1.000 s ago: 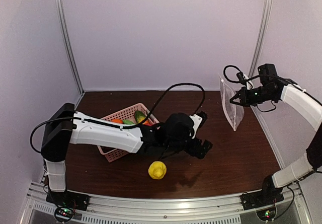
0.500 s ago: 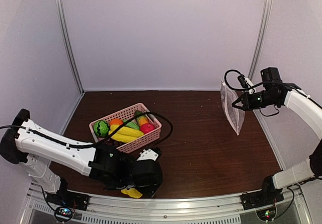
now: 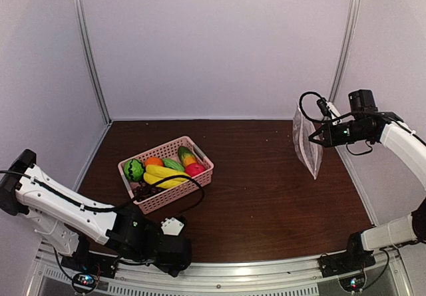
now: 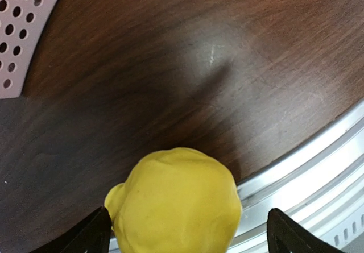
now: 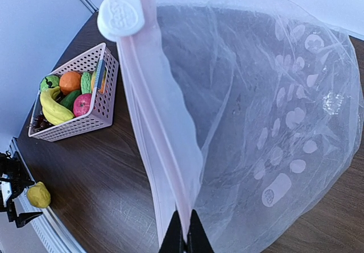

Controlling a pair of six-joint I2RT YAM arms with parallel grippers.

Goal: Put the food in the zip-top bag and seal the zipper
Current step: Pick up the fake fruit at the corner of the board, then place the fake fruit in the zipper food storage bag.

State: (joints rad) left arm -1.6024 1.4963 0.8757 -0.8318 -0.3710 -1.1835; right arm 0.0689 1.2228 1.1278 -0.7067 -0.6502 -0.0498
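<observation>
Hanging from the right pincer (image 5: 183, 239), the bag (image 5: 267, 122) was up off the counter (image 3: 266, 196) at the far right, well apart from all the food. That pincer was closed on the pink zipper (image 5: 149, 111) strip, and the white slider (image 5: 120, 15) sat at the far end of the strip from the grip. I could not tell whether the mouth was parted.

One lemon (image 4: 176, 202) lay at the near edge of the counter, just beside the metal rail (image 4: 318, 168). It sat between the fingers of the left pincer (image 4: 187, 236), which was low over it. One finger looked to be touching the lemon, while a sliver of rail showed between it and the other. The pincer had not clamped it, only bracketed it. The banana, orange, apple and green pieces were in the pink basket (image 3: 168, 173) at mid-counter.

I judged the task to be at its start, with the lemon as the first pick and nothing in the bag yet. The next move called for a sure hold on that slick, rounded fruit so close to the edge. After that came a lift and a long carry across to the bag. The bag's mouth would also have to gape wide enough to take the lemon.
</observation>
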